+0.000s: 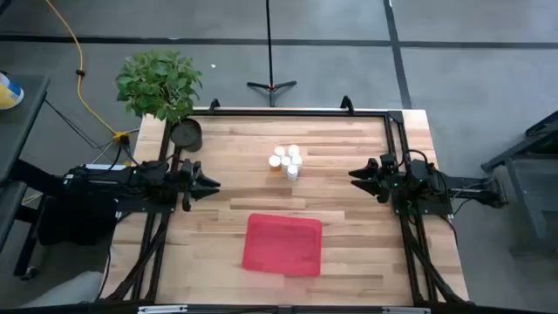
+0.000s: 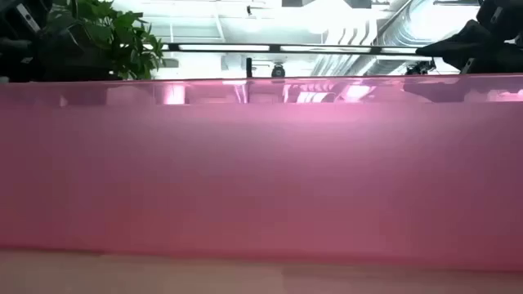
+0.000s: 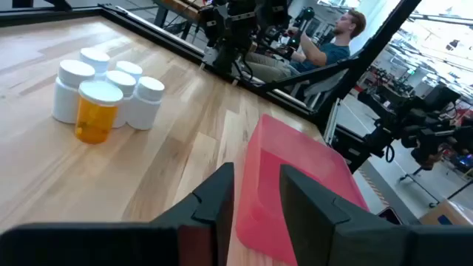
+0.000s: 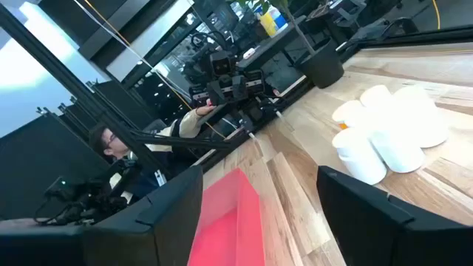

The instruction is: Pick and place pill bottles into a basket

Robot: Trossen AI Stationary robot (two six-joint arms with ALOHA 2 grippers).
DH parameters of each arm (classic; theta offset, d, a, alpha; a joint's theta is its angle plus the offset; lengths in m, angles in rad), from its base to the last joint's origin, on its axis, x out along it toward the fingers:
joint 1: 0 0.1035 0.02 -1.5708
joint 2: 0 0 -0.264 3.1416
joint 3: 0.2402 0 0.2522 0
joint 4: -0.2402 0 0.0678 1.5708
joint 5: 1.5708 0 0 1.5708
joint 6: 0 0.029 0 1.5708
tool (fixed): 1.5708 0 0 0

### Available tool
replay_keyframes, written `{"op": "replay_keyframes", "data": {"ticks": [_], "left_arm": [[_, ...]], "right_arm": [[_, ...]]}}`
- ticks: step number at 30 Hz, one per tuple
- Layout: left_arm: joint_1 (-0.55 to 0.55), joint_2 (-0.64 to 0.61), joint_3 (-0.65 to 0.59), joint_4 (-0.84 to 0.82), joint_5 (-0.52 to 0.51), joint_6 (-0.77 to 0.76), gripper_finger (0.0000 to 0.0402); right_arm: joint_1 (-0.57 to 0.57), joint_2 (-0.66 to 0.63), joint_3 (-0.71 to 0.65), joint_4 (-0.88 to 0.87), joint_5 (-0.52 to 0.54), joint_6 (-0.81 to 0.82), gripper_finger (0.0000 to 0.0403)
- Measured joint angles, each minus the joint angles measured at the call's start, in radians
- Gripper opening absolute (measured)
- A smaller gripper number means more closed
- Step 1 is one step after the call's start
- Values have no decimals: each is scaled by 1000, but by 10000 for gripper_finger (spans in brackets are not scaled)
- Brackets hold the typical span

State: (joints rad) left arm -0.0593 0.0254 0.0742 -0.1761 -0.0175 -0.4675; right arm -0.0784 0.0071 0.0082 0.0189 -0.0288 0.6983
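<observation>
Status: I judge the task not yet started. All the pill bottles (image 1: 287, 160) that I can see stand in one tight cluster on the worktop (image 1: 349, 235), toward its far side and roughly midway between the two arms. In the left wrist view I count six white caps, one of them on an orange body (image 3: 94, 123). The basket (image 1: 282, 244) lies flat near the front edge of the worktop, well apart from the cluster, and I see nothing inside it. Every bottle is therefore left to pick and place.

Left hand (image 1: 212, 185): I hold it at the left side of the worktop, pointing inward, well apart from both bottles and basket. Its fingers (image 3: 214, 198) stand apart with a narrow gap and carry nothing; they touch nothing.

Right hand (image 1: 356, 175): I hold it at the right side of the worktop, facing the cluster, also clear of it. Its fingers (image 4: 373, 207) are spread wide and hold nothing.

Other items: a dark plant pot (image 1: 186, 133) sits at the far left corner, clear of the work. In the low view the basket wall fills nearly the whole frame, so that view gives me no bottle information
</observation>
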Motion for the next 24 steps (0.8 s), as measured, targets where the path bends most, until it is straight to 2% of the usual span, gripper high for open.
{"op": "replay_keyframes", "data": {"ticks": [24], "left_arm": [[0,0,0,1,-1,-9,145]], "right_arm": [[0,0,6,-12,0,-2,256]]}}
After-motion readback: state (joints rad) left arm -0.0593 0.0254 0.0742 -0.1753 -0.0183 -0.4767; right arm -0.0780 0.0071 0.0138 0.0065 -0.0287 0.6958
